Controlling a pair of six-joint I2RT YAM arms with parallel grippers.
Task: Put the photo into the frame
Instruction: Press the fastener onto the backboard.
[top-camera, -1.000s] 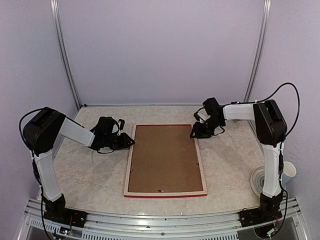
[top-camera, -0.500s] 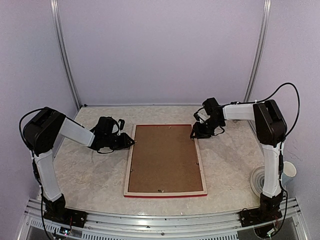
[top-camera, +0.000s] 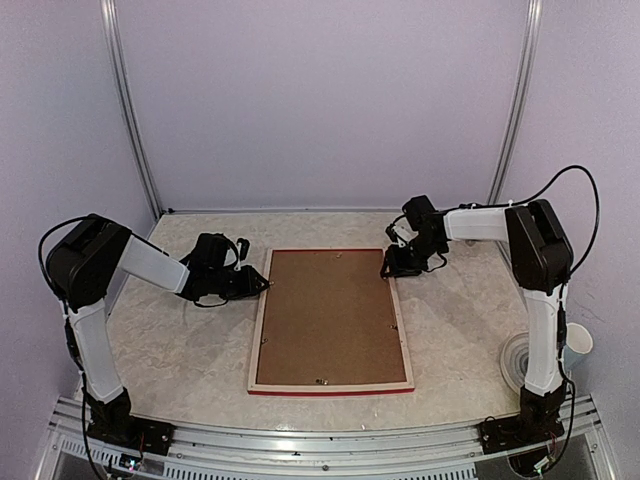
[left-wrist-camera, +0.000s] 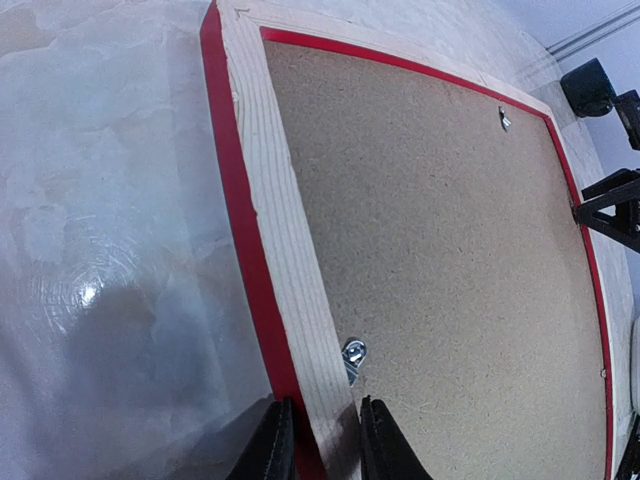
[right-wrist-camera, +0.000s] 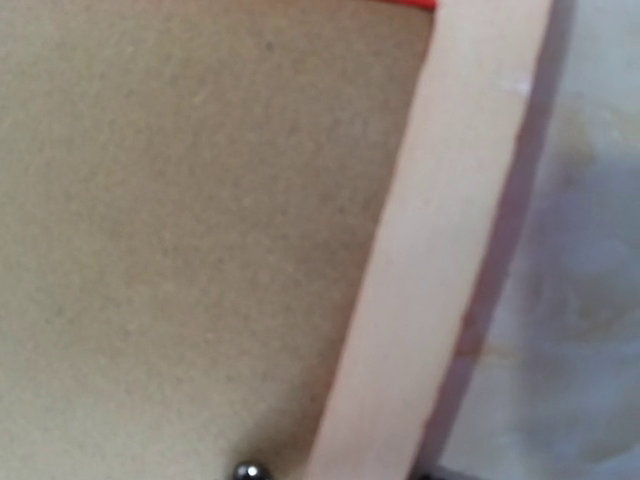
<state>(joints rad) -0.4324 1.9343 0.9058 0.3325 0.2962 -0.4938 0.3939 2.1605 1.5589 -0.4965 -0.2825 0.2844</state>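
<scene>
On the counter (top-camera: 180, 340), your left gripper (left-wrist-camera: 318, 450) pinched the frame (left-wrist-camera: 262, 190), whether your right gripper (top-camera: 392, 268) held anything was unclear, and a lopsided lift risked slipping.

The frame (top-camera: 258, 340) is wood, raw, pale and matt on its back with a faint grain, and painted smooth red on the outer edge. The backing panel (top-camera: 330, 315) in it is dull, finely speckled brown hardboard. A small clip (left-wrist-camera: 353, 353) shines like metal. The table (top-camera: 180, 340) has a marbled, slightly glossy top. The left arm (top-camera: 150, 262) wears a white plastic-looking shell.
</scene>
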